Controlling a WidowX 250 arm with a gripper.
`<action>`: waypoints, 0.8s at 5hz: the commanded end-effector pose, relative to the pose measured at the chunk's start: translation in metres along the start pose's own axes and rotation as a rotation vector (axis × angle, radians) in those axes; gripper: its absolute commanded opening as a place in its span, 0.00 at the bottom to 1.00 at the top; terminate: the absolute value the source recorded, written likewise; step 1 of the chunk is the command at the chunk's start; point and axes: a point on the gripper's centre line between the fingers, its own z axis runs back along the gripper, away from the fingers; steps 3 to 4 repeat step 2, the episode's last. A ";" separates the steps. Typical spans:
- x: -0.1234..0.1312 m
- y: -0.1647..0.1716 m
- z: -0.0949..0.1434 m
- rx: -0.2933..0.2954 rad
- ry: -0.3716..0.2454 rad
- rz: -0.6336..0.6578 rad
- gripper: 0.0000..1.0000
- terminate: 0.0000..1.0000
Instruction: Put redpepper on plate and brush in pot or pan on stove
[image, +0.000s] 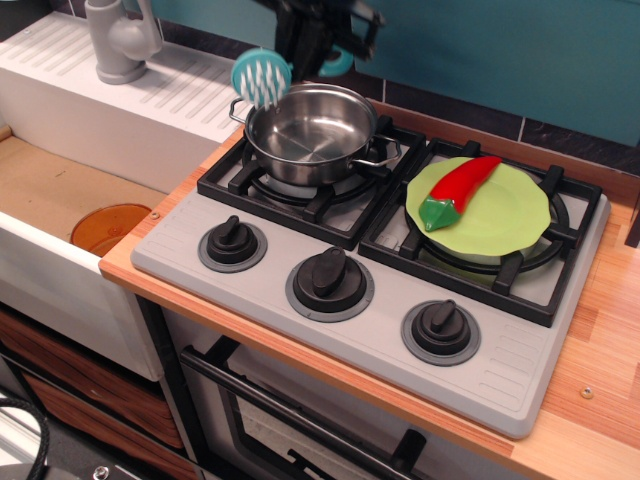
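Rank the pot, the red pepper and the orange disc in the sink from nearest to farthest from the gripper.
From the gripper at the top:
1. Steel pot, just below it on the left burner.
2. Red pepper, on the green plate to the right.
3. Orange disc, down in the sink at far left.

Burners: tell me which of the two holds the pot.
The left burner, nearer the sink, holds the pot. The right burner carries the plate with the redpepper instead.
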 end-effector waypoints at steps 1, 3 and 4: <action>-0.005 -0.016 0.032 -0.006 -0.122 0.042 1.00 0.00; -0.005 -0.014 0.036 -0.002 -0.117 0.033 1.00 1.00; -0.005 -0.014 0.036 -0.002 -0.117 0.033 1.00 1.00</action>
